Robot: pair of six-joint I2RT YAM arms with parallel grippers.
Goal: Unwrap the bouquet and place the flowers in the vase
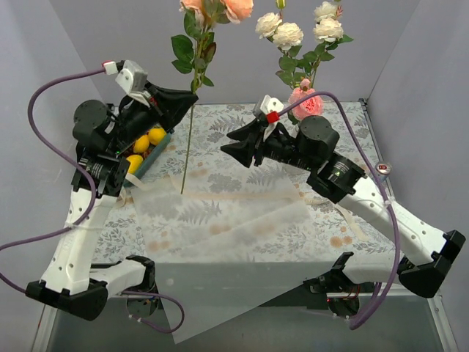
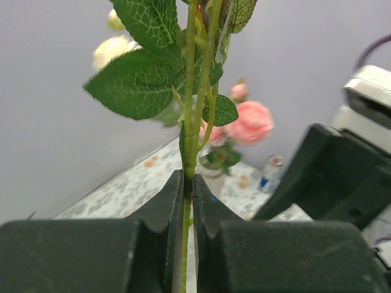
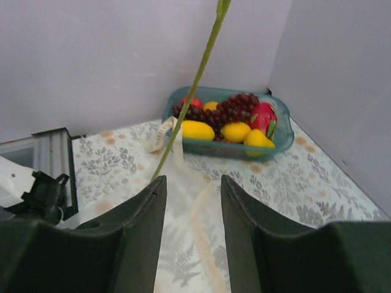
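Between jaws of closed left gripper (image 2: 187, 186): long green-stemmed pink rose (image 2: 190, 91), clamped under leaves (image 2: 137, 82). Light, whippy, top-heavy; grip bare stem, never blooms (image 1: 238, 7). Right gripper (image 3: 193, 183) gaping, empty.

Straight ahead of the right gripper (image 3: 192, 180), well apart from it, a blue tray (image 3: 214, 149) holds yellow fruit (image 3: 197, 129), dark grapes (image 3: 235, 104) and a red fruit (image 3: 263, 115), possibly a dragon fruit. A floral tablecloth (image 3: 293, 183) lies below that gripper. Beyond the left gripper (image 2: 188, 183), off to its right, stands a blurred drink can (image 2: 270, 173).
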